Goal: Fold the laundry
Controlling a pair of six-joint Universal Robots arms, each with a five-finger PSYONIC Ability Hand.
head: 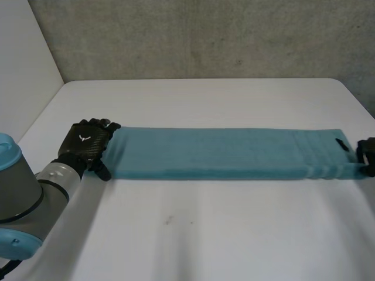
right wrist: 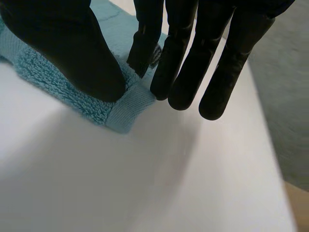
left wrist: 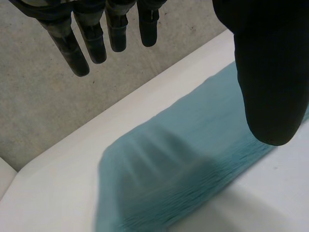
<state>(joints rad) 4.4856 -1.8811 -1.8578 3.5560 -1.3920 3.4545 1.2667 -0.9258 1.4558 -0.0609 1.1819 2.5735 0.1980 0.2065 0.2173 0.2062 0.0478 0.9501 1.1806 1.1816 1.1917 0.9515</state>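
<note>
Towel [head: 222, 153]: teal, folded into a long strip, lying flat between the two hands.
Left hand [head: 88, 146]: at the strip's left end; fingers [left wrist: 94, 41] straight, thumb held apart, gripping nothing.
Right hand [head: 367, 153]: at the strip's right end; thumb [right wrist: 72, 48] and one finger pinch the corner.
Table [head: 205, 228]: white, under both hands.
Wall [head: 205, 35]: grey concrete, beyond the table.

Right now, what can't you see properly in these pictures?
- Head view: most of the right hand is cut off by the picture's edge.
- Head view: the left hand covers part of one end of the towel.
- Right wrist view: the thumb hides the towel's corner beneath it.
</note>
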